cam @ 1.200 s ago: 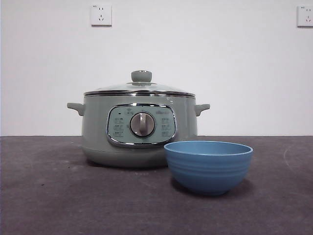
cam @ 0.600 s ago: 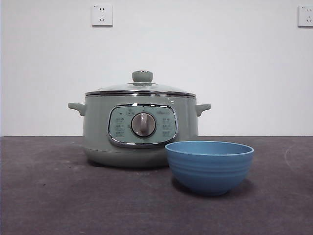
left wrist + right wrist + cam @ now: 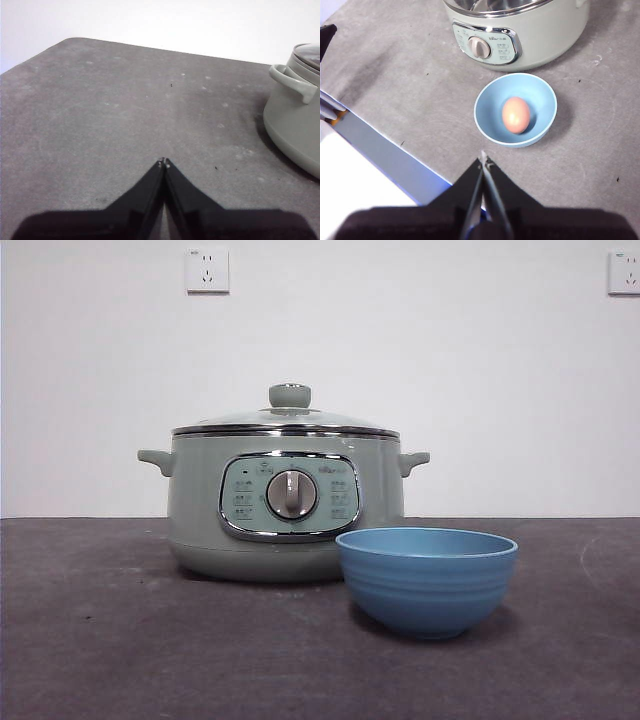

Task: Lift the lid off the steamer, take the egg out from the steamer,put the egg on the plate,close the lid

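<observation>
Nothing has really moved since the earlier frames: the steamer (image 3: 285,505) and plate (image 3: 426,580) stand as they did, apart from a slight wobble of the camera. From the front, the lid (image 3: 286,419) sits closed on the steamer, its knob (image 3: 289,395) at 12 o'clock, and the plate stands just off the steamer at about 4 o'clock. The right wrist view shows the egg (image 3: 516,114) already lying in the plate, so the task looks finished and only parking the arms remains. The left gripper (image 3: 163,161) has its jaws pressed together on nothing, low over bare table with the steamer's handle (image 3: 293,83) off at 2 o'clock. The right gripper (image 3: 483,160) is likewise closed and empty, high up and short of the plate. Any retreat should go up and away, clear of the knob and the plate's rim. The table (image 3: 120,640) is dark grey, matte and speckled; behind it is a plain white wall with 2 sockets (image 3: 207,270).
</observation>
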You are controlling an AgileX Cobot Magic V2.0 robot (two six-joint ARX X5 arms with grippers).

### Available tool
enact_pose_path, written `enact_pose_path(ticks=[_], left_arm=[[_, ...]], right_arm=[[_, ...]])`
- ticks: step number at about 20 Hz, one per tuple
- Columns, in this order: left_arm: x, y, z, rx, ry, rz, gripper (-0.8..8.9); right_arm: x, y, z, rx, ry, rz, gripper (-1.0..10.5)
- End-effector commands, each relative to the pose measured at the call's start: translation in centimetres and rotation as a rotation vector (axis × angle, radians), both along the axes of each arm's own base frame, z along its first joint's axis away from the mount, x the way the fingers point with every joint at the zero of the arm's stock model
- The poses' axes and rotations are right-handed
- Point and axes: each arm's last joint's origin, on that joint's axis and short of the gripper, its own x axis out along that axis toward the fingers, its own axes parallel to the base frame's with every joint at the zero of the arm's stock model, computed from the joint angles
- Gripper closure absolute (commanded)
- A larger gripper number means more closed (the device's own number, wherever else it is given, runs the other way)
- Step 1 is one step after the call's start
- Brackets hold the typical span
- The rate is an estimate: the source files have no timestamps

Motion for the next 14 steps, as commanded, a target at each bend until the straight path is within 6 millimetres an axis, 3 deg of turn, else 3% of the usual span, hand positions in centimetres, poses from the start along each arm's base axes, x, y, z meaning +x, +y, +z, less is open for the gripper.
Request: enact_pose_path(ticks=[1,4,10,14], left_arm=[[0.1,0.0,-0.4,-0.007,0.007,0.003,8.17],[0.1,0.0,-0.4,-0.007,0.007,0.003,8.17],[0.1,0.0,-0.4,-0.007,0.007,0.003,8.17],[0.1,0.0,-0.4,-0.007,0.007,0.003,8.17]], right_arm=[[0.1,0.1,-0.3,-0.008,0.003,0.002,9.5],[0.0,0.0,-0.3,-0.006,-0.003,0.0,9.5],[-0.3,-3.2,0.8,0.033,-0.305,-0.226,9.5],[0.1,-4.9,-3.3,0.058,-0.469,-0.437,9.5]])
